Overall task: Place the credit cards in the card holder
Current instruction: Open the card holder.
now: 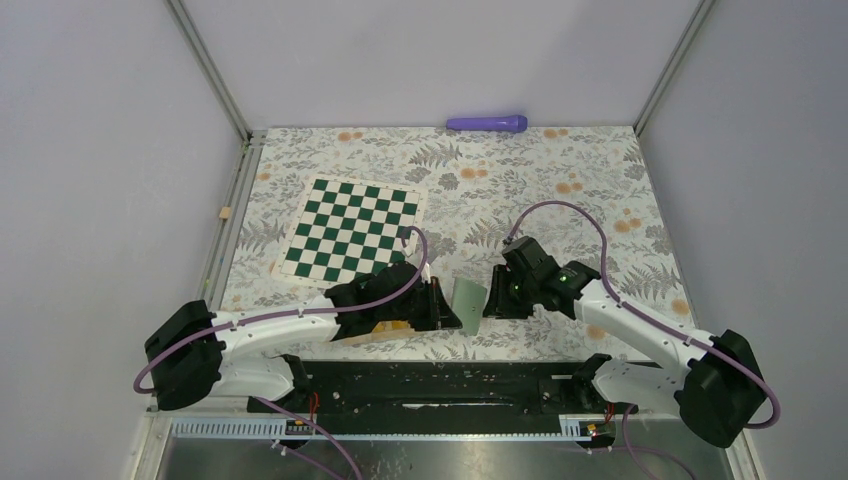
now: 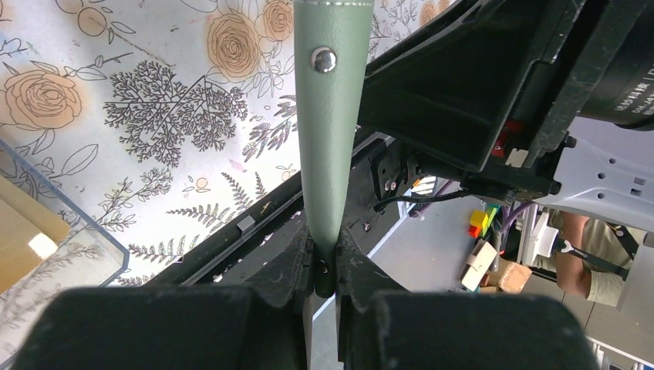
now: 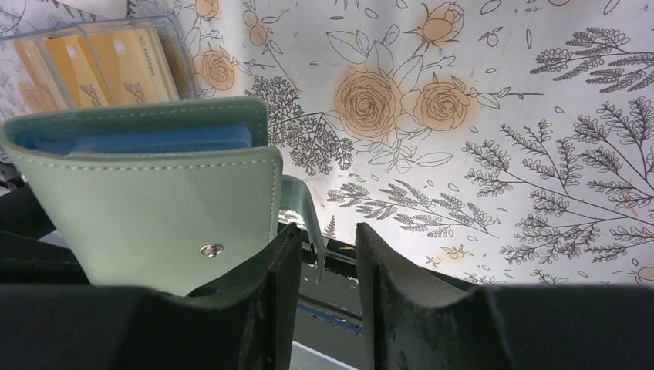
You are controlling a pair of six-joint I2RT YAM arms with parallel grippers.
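My left gripper (image 1: 447, 312) (image 2: 325, 266) is shut on the lower edge of the sage-green card holder (image 1: 468, 298) (image 2: 332, 116) and holds it on edge above the table, snap button showing. In the right wrist view the card holder (image 3: 154, 200) gapes at the top and shows its light blue inside. Its thin flap (image 3: 302, 212) hangs between the fingers of my right gripper (image 1: 493, 300) (image 3: 328, 247), which stand apart and do not pinch it. Orange-yellow credit cards (image 3: 100, 65) (image 1: 388, 329) lie in a clear plastic box (image 2: 46, 231) beyond the holder, under my left arm.
A green-and-white chessboard mat (image 1: 350, 230) lies at the back left of the flowered tablecloth. A purple cylinder (image 1: 487, 123) rests against the back wall. The black base rail (image 1: 450, 385) runs along the near edge.
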